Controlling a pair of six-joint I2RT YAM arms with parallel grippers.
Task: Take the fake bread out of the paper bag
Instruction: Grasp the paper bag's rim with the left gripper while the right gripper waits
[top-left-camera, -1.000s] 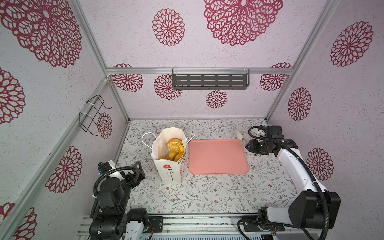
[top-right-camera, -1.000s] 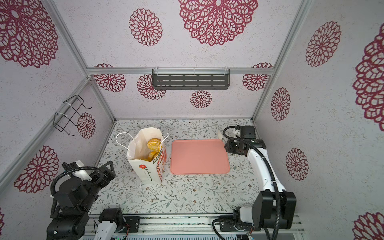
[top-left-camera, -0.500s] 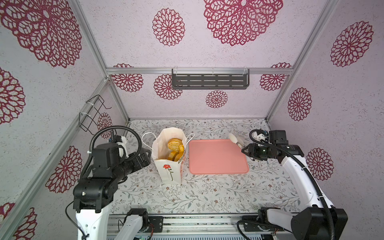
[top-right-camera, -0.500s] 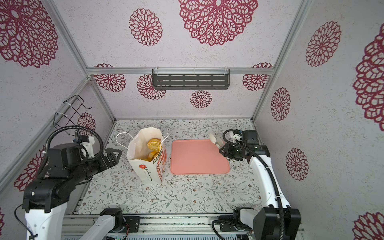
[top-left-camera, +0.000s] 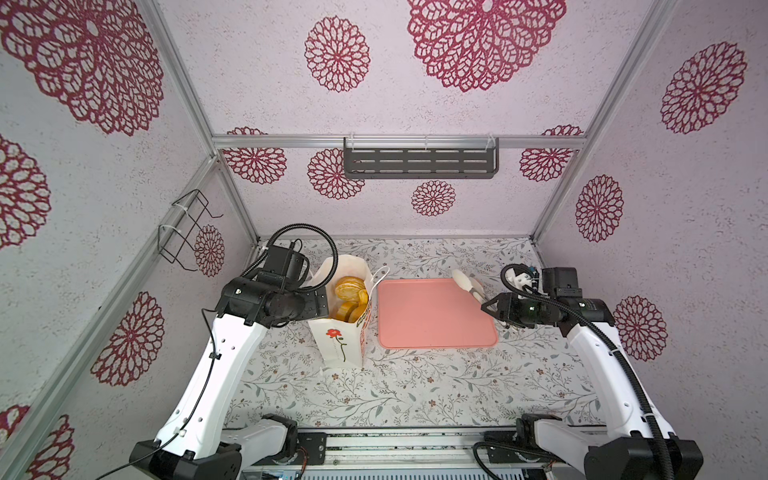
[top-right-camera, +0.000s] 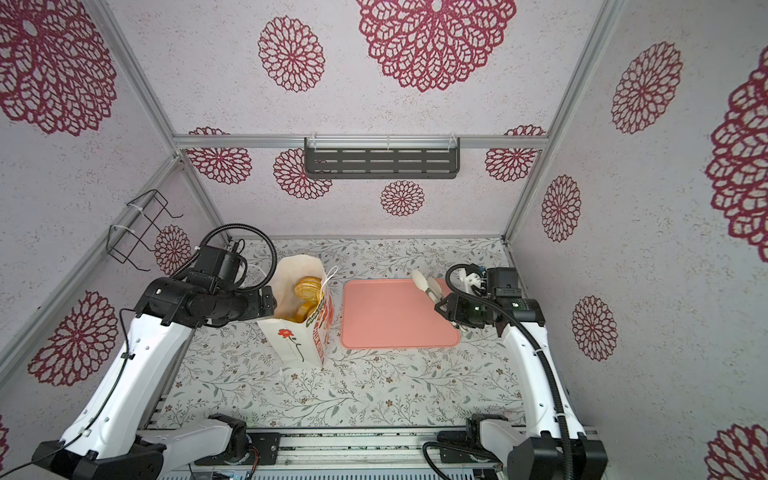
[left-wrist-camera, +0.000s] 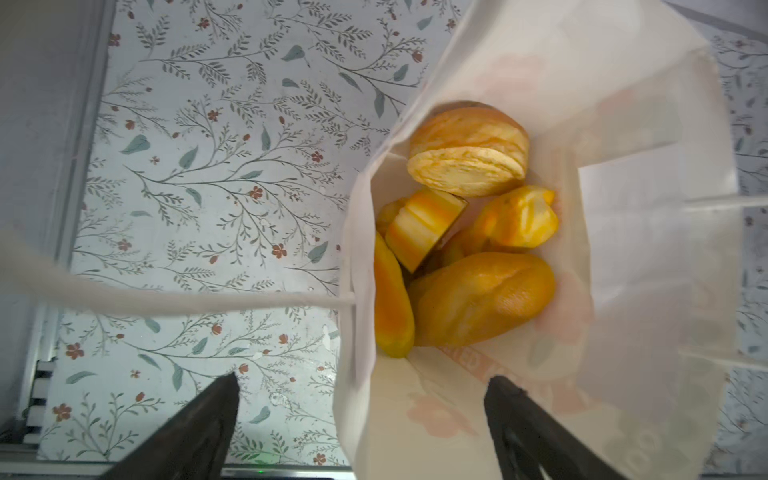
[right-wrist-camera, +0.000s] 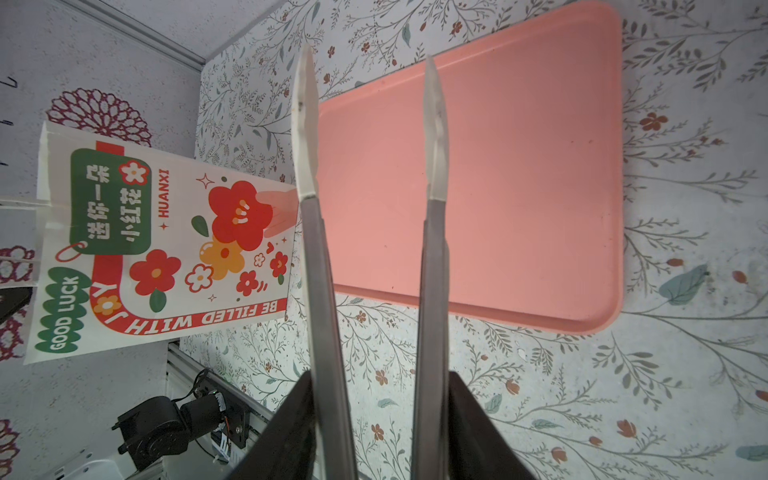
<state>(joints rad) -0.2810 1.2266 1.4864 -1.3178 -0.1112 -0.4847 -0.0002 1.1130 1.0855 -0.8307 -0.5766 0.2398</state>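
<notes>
The white paper bag (top-left-camera: 341, 348) (top-right-camera: 296, 345) stands upright and open left of the middle, a red rose on its narrow side. Several glossy golden pieces of fake bread (top-left-camera: 348, 291) (top-right-camera: 307, 289) (left-wrist-camera: 468, 150) lie inside it. My left gripper (top-left-camera: 321, 305) (left-wrist-camera: 365, 380) hangs open over the bag's left rim, one finger above the table and the other above the bag's inside. A white cord handle (left-wrist-camera: 166, 300) crosses the left wrist view. My right gripper (top-left-camera: 490, 309) (right-wrist-camera: 379, 376) is shut on metal tongs (top-left-camera: 466, 281) (right-wrist-camera: 309, 249), whose white tips stand apart over the tray's right edge.
A bare pink tray (top-left-camera: 432, 320) (top-right-camera: 390, 318) (right-wrist-camera: 519, 187) lies flat just right of the bag. A grey slotted shelf (top-left-camera: 419, 163) hangs on the back wall and a black wire rack (top-left-camera: 187, 226) on the left wall.
My left arm has risen from the front left corner and reached over to the bag's open top. My right arm has carried the tongs from the back right corner toward the tray.
</notes>
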